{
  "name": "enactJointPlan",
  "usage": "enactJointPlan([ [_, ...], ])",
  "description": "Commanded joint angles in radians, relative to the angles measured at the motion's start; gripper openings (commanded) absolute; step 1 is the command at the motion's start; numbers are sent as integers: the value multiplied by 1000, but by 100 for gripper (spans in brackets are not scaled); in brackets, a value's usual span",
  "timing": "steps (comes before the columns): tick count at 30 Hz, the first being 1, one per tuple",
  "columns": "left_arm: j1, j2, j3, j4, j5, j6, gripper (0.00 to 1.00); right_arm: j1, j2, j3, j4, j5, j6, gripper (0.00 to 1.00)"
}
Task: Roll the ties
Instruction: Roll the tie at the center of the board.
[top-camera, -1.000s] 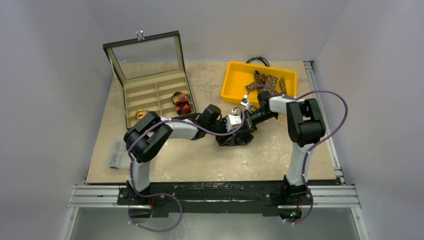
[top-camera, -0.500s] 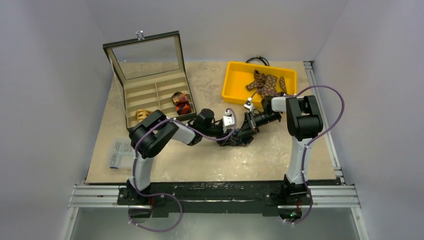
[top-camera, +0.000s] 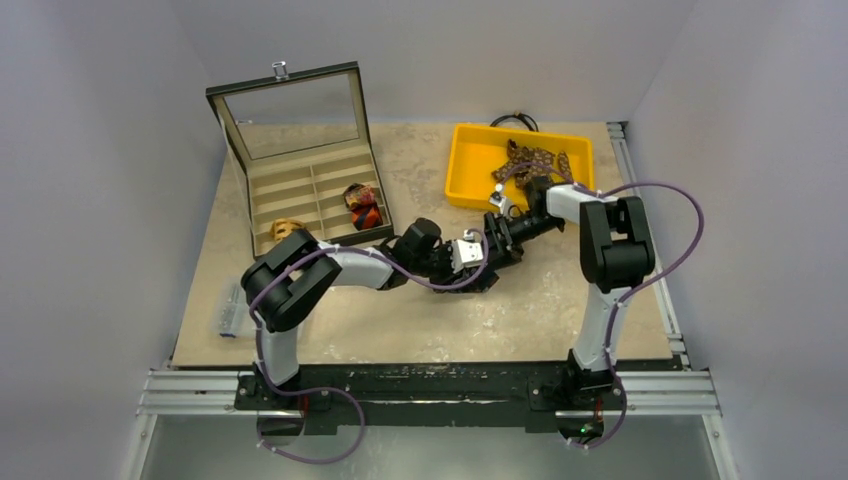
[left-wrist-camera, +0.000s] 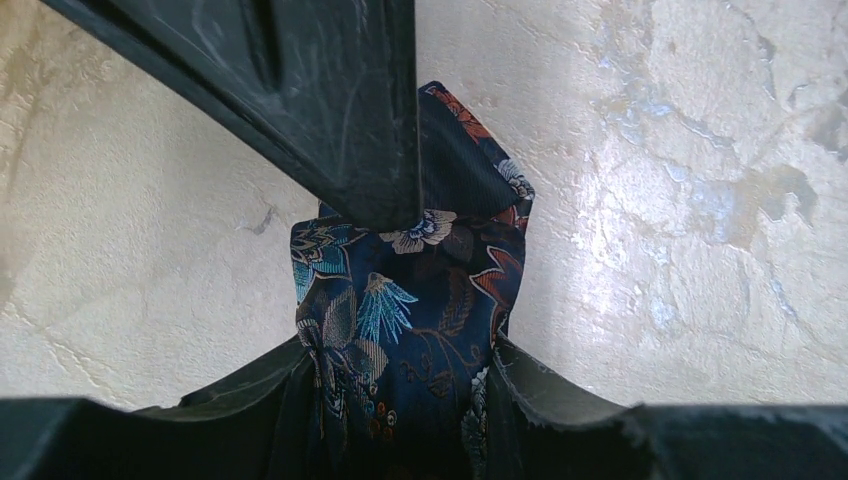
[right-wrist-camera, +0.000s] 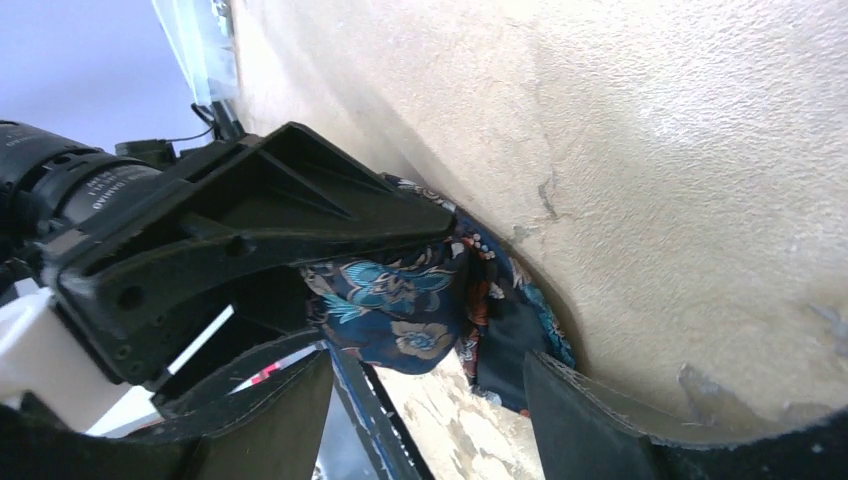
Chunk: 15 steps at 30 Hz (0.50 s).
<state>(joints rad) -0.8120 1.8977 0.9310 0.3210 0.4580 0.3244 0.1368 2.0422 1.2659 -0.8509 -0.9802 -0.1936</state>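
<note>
1. The navy tie (left-wrist-camera: 400, 330) is bunched into a short floral bundle. It sits on the counter (top-camera: 560, 310) just off the near-left corner of the yellow tray (top-camera: 458, 160), where the two arms meet.
2. The left jaws are grasping it. In the left wrist view the fabric fills the gap between both fingers (left-wrist-camera: 250, 410) and touches each side. The bundle's long axis runs straight out from those jaws, away from the wrist.
3. The right jaws stand released, with their fingers spread. In the right wrist view the bundle lies ahead of the gap rather than in it, and bare counter shows between the pads.
4. One right finger (left-wrist-camera: 330, 100) lies across the far end of the bundle and seems to touch it.
5. The right arm (top-camera: 610, 240) reaches in from the tray side, and the left arm (top-camera: 340, 262) from the side away from the tray.
6. The coming move likely turns on that overlap. The right finger would need to back off toward the tray first, or it may drag the folds loose.
7. Whether the bundle is a tight coil cannot be told.
8. More brown dotted ties (top-camera: 535, 160) wait inside the tray.
9. A red-orange coil (top-camera: 362, 207) sits in the open box (top-camera: 300, 185), well to the left of the tray. The left arm is the nearer one to that box.
</note>
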Motion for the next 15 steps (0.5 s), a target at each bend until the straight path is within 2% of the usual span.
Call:
enactJointPlan([
  [1,-49,42,29,-280,-161,59,22,6,-70,-48,59,30,54,68],
  [6,-72,89,110,-397,-201,77,24,11,-88,-63,66,92,64,63],
  [11,-72,92,104,-423,-208,75,22,-88,-187,-85,4,171,48,69],
  [15,-72,92,105,-424,-208,59,22,-105,-236,-134,21,269,82,73],
])
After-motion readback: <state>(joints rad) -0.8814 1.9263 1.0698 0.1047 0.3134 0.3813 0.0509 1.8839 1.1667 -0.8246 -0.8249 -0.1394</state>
